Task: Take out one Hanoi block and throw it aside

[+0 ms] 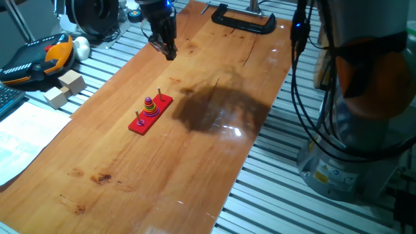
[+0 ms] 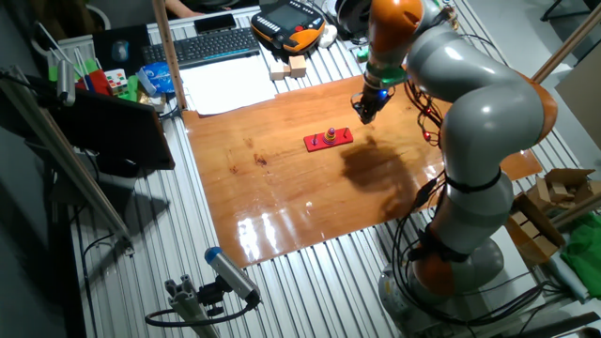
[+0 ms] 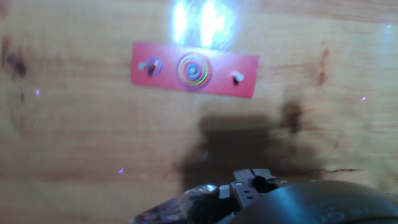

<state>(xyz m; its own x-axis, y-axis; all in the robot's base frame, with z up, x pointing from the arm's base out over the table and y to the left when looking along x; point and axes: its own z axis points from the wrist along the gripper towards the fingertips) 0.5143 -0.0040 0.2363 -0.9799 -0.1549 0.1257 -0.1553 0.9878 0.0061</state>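
A red base (image 1: 150,115) lies flat on the wooden counter (image 1: 195,162), angled a little to its edges, with three thin pegs standing up from it. The middle peg carries a stack of coloured rings (image 1: 150,107), wide at the bottom and narrow at the top; from the hand view the stack (image 3: 194,71) reads as concentric circles at the centre of the base (image 3: 242,78). One end peg has a single small purple block (image 1: 140,121) at its foot, and the other end peg (image 1: 158,95) is bare. The gripper (image 1: 166,48) hangs above the counter, well apart from the base and toward the far end of the board, and it holds nothing; its fingers (image 1: 170,52) look drawn close together, though the dark shapes blur and I cannot tell for certain. In the other fixed view the gripper (image 2: 365,111) sits just beyond the base (image 2: 329,140). A black clamp (image 1: 244,21) grips the far edge of the counter. Wooden blocks (image 1: 65,88) and an orange-and-black pendant (image 1: 39,57) rest off the board to one side, with white paper (image 1: 26,140) nearby.
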